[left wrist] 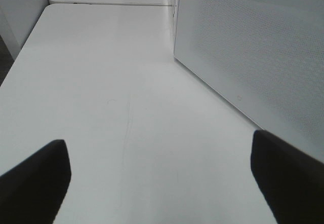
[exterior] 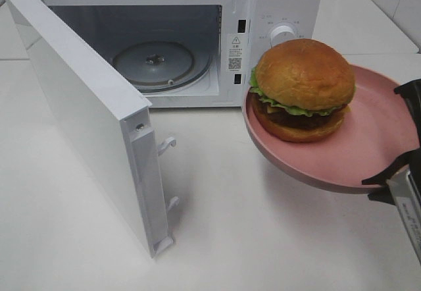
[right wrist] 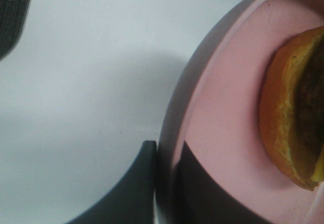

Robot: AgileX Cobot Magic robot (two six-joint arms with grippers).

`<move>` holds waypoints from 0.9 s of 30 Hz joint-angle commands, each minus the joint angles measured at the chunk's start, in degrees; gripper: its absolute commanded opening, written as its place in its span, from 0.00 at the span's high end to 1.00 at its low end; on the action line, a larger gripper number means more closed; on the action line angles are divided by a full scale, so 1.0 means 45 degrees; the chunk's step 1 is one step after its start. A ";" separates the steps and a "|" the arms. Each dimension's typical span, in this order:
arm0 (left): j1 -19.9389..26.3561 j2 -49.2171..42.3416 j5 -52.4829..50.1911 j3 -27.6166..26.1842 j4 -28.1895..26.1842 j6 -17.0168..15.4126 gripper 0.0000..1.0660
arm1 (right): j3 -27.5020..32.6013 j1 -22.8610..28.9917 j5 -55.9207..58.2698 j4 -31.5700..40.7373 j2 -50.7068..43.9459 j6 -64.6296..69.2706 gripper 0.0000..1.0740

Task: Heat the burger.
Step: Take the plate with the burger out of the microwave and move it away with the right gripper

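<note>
- Nearest up front is the right pincer [exterior: 401,172], clamped tight on the rim of the pink plate [exterior: 388,139], holding it up off the tabletop [exterior: 263,238].
- One burger [exterior: 304,88] sits on that plate, just in front of the microwave [exterior: 197,14].
- Looks like the carry-out step; next it needs to swing right, away from the open door [exterior: 85,120], and set the plate down.
- Left pincer [left wrist: 162,178] gapes wide, empty.
- Count: one burger, one plate, one microwave.

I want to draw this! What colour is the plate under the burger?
Pink. The plate under the burger shows best in the exterior high view.
</note>
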 commanded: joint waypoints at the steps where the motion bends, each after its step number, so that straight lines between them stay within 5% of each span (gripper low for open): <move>1: 0.0064 -0.0229 -0.0102 0.0000 -0.0089 -0.0064 0.17 | -0.0089 -0.0089 0.0000 -0.1146 -0.0509 0.1502 1.00; 17: 0.0064 -0.0229 -0.0102 0.0000 -0.0089 -0.0064 0.17 | 0.0560 -0.0089 0.1019 -0.5870 -0.0535 0.9575 1.00; 27: 0.0064 -0.0229 -0.0102 0.0000 -0.0089 -0.0064 0.17 | 0.0624 -0.0089 0.2050 -0.6723 -0.0204 1.3229 1.00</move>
